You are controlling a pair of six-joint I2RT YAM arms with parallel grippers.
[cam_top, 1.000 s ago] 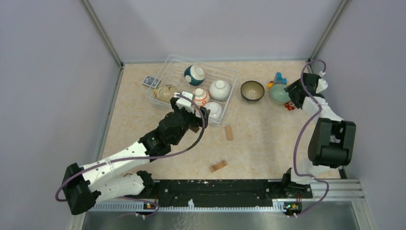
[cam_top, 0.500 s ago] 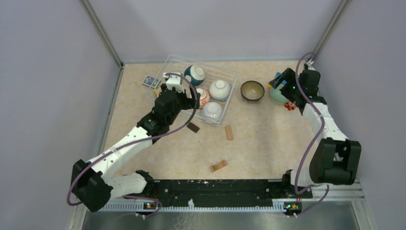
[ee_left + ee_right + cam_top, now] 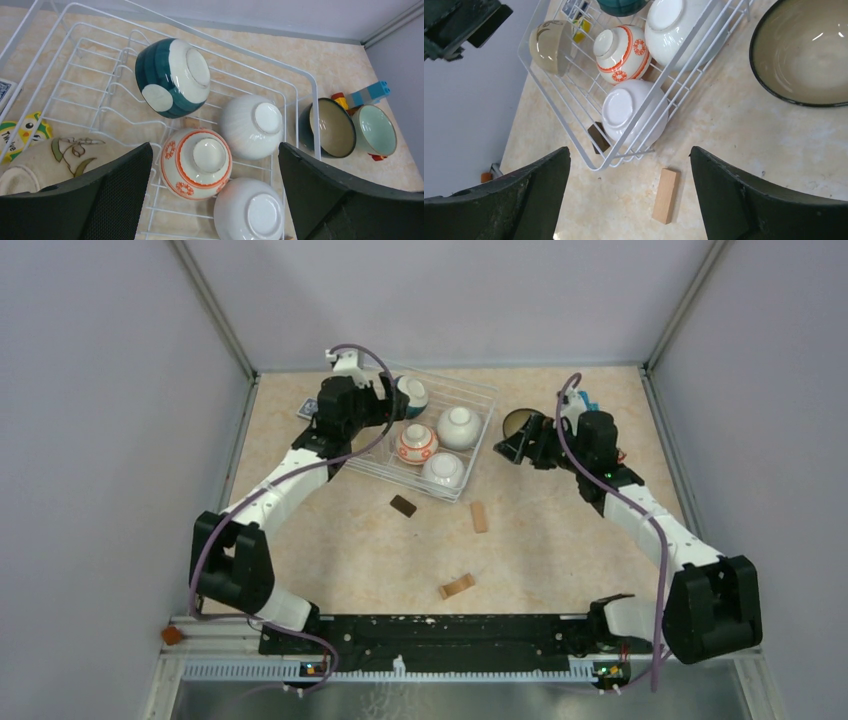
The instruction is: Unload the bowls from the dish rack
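In the dish rack, white bowls base-up.

top: high, near side, looks down, far; left wrist: close above rack; right wrist: close, same rack, from right

Light is even and diffuse, coming from overhead. Your top view is bright and sharp, with only soft, faint shadows under the arms on the table. The wall rails splay out toward the upper corners, a wide-lens perspective. Both wrist views are equally bright and the bowls are in focus. Small glare spots sit on the glazed inside of the dark-rimmed bowl. The left gripper fingers render near-black, with little surface detail.
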